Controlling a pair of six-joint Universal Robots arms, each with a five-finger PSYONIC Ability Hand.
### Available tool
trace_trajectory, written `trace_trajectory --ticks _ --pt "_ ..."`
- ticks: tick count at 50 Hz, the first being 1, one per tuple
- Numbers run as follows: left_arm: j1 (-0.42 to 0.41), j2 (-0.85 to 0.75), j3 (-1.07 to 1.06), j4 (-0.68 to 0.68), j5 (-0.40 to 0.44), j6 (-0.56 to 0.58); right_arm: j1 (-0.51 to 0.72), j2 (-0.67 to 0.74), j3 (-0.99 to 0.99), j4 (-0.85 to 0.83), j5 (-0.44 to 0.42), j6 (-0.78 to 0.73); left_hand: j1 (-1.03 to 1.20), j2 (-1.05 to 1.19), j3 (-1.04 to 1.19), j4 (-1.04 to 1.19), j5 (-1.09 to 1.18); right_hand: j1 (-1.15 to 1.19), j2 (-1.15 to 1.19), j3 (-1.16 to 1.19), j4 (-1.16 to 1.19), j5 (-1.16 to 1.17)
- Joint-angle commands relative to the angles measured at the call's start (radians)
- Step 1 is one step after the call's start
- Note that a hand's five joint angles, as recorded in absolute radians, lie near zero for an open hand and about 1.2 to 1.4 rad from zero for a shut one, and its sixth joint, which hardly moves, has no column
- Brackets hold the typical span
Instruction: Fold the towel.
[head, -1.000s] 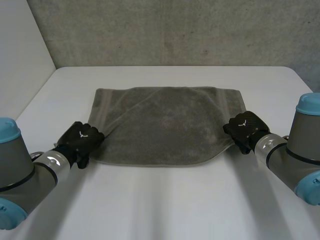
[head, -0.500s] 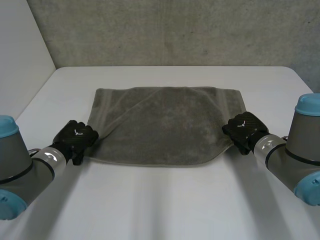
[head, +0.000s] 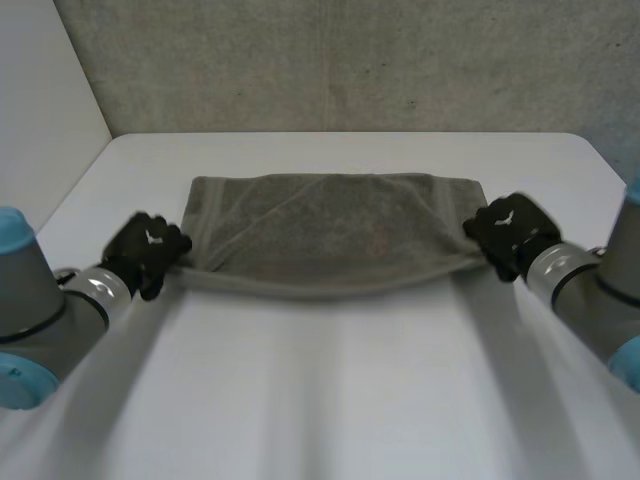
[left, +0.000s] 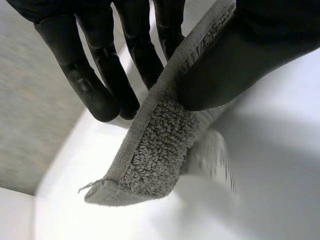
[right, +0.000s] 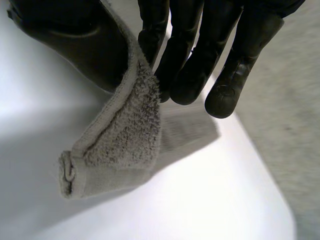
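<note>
A grey towel (head: 330, 225) lies spread across the middle of the white table (head: 330, 400), its near edge lifted off the surface. My left hand (head: 147, 252) holds the near left corner of the towel (left: 150, 160), pinched between thumb and fingers. My right hand (head: 508, 232) holds the near right corner of the towel (right: 125, 135) the same way, thumb against fingers. The lifted edge sags slightly between the two hands. The far edge of the towel still rests flat on the table.
A grey concrete wall (head: 340, 60) stands behind the table's far edge. A white panel (head: 40, 120) borders the left side. Bare table lies between the towel's near edge and me.
Both hands have risen and moved away from me with the near corners, lifting the towel's near edge off the table. The left hand has closed on its corner.
</note>
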Motion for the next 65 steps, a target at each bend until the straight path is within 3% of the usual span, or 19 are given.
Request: trace_trajectory --ticks 1,5,16,23,29,41,47,48,49,51,52,54,55,57,59,60,65 --pt "0.015 0.157 0.003 -0.003 0.004 -0.137 -0.042 -0.129 -0.006 0.081 -0.011 -0.001 -0.079 -0.124 -0.148 -0.127 -0.275 0.056 0.065 0.055 0.054 0.043" --pt "0.039 0.240 -0.004 -0.013 0.010 -0.201 -0.057 -0.209 -0.027 0.186 -0.020 -0.007 -0.079 -0.124 -0.148 -0.127 -0.275 0.056 0.065 0.055 0.054 0.043" --pt "0.049 0.383 -0.016 -0.020 0.013 -0.209 -0.107 -0.416 -0.093 0.294 -0.071 -0.072 -0.079 -0.124 -0.148 -0.127 -0.275 0.056 0.065 0.055 0.054 0.043" --pt "0.046 0.368 -0.027 -0.054 0.013 -0.204 -0.131 -0.401 -0.104 0.410 -0.091 -0.134 -0.079 -0.124 -0.148 -0.127 -0.275 0.056 0.065 0.055 0.054 0.043" --pt "0.038 0.306 -0.034 -0.085 0.014 -0.200 -0.120 -0.292 -0.096 0.464 -0.074 -0.196 -0.079 -0.124 -0.148 -0.127 -0.275 0.056 0.065 0.055 0.054 0.043" --pt "0.036 0.154 0.084 -0.074 0.014 -0.147 -0.119 -0.166 -0.182 0.383 -0.077 -0.190 -0.079 -0.124 -0.148 -0.127 -0.275 0.056 0.065 0.055 0.054 0.043" --pt "-0.017 -0.010 0.407 -0.077 -0.004 -0.120 -0.102 -0.079 -0.394 0.093 -0.035 -0.135 -0.079 -0.124 -0.148 -0.127 -0.275 0.056 0.065 0.055 0.054 0.043" --pt "-0.039 -0.034 0.499 -0.074 -0.009 -0.149 -0.094 -0.077 -0.435 -0.016 -0.011 -0.097 -0.079 -0.124 -0.148 -0.127 -0.275 0.056 0.065 0.055 0.054 0.043" --pt "-0.039 -0.034 0.500 -0.074 -0.009 -0.149 -0.094 -0.077 -0.435 -0.017 -0.011 -0.096 -0.079 -0.124 -0.148 -0.127 -0.275 0.056 0.065 0.055 0.054 0.043" --pt "-0.056 -0.041 0.642 -0.053 -0.030 -0.269 -0.074 -0.086 -0.467 -0.211 0.032 -0.024 -0.079 -0.124 -0.148 -0.127 -0.275 0.056 0.065 0.055 0.054 0.043" --pt "-0.056 -0.041 0.642 -0.052 -0.030 -0.270 -0.074 -0.086 -0.467 -0.212 0.032 -0.024 -0.079 -0.124 -0.148 -0.127 -0.275 0.056 0.065 0.055 0.054 0.043" --pt "-0.053 -0.007 0.720 0.001 -0.058 -0.441 -0.062 -0.108 -0.464 -0.292 0.035 0.016 -0.079 -0.124 -0.148 -0.127 -0.275 0.056 0.065 0.055 0.054 0.043" --pt "-0.053 -0.007 0.720 0.001 -0.058 -0.442 -0.062 -0.108 -0.464 -0.292 0.035 0.016 -0.079 -0.124 -0.148 -0.127 -0.275 0.056 0.065 0.055 0.054 0.043" --pt "-0.042 0.051 0.737 0.030 -0.059 -0.576 -0.065 -0.140 -0.463 -0.220 0.032 0.023 -0.079 -0.124 -0.148 -0.127 -0.275 0.056 0.065 0.055 0.054 0.043" --pt "-0.030 0.073 0.730 0.033 -0.052 -0.609 -0.065 -0.142 -0.464 -0.146 0.028 0.023 -0.079 -0.124 -0.148 -0.127 -0.275 0.056 0.065 0.055 0.054 0.043" --pt "-0.030 0.073 0.730 0.033 -0.052 -0.609 -0.065 -0.142 -0.464 -0.145 0.028 0.023 -0.079 -0.124 -0.148 -0.127 -0.275 0.056 0.065 0.055 0.054 0.043" --pt "-0.007 0.078 0.617 0.027 -0.026 -0.594 -0.074 -0.109 -0.435 0.164 -0.014 0.016 -0.079 -0.124 -0.148 -0.127 -0.275 0.056 0.065 0.055 0.054 0.043"
